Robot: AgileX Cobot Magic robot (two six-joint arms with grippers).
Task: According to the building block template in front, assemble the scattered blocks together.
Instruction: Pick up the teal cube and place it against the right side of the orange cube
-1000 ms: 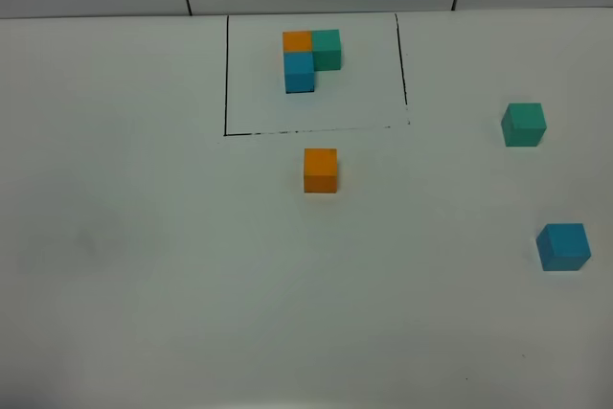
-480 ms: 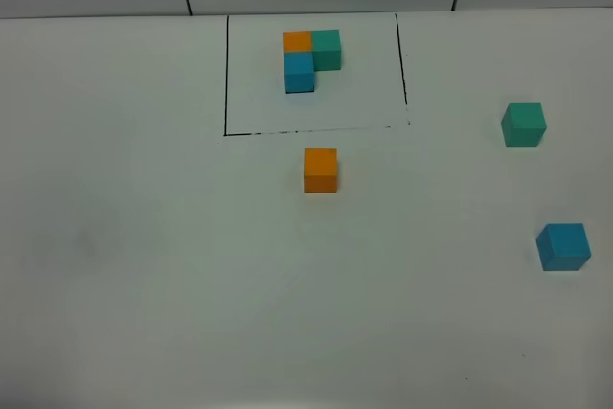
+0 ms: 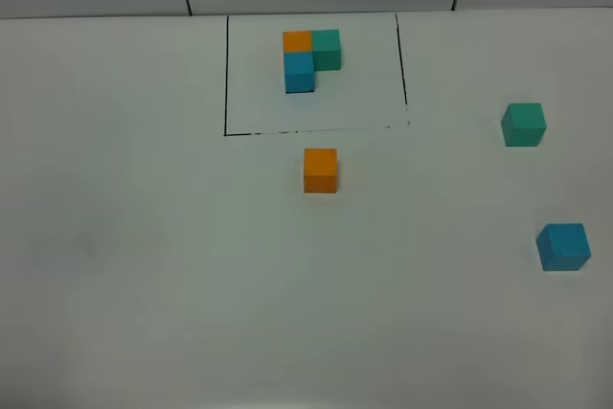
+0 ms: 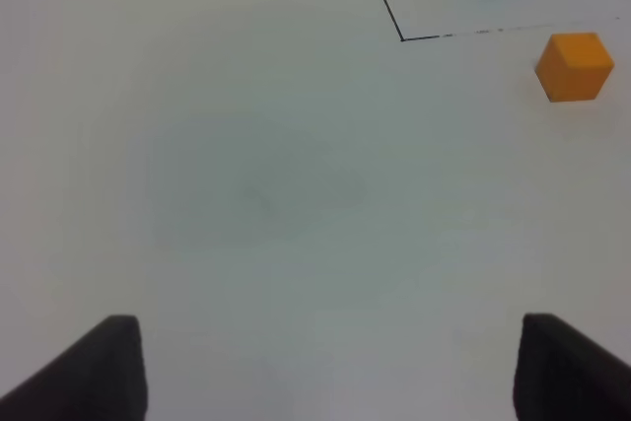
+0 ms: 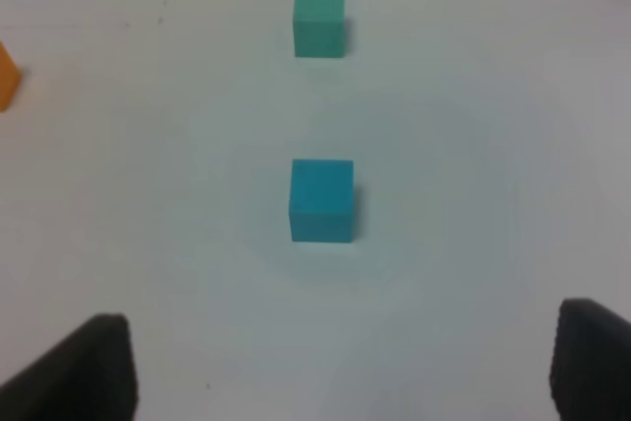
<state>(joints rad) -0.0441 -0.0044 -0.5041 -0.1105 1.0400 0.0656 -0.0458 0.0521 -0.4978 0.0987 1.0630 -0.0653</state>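
Nothing has shifted since a second ago: every cube sits where it was on the table (image 3: 134, 256). Your left jaws show only in the left wrist view: spread wide, dark tips far apart, holding nothing, bare table beneath them.

Note the building block template (image 3: 311, 56) at far centre. Its orange cube is at the far left, the teal-green cube touches that cube's right side, and the blue cube touches its near side. All three lie inside the thin black frame (image 3: 226, 74).

Just on the near side of that frame's near line you have the loose orange block (image 3: 320, 170), not touching the line. Well to the right, the teal-green block (image 3: 523, 124) stands alone. The blue block (image 3: 562, 246) lies nearer and slightly further right, apart from it.

Your right jaws, in the right wrist view, are spread wide and empty. The blue block is ahead of them and the teal-green one beyond it.
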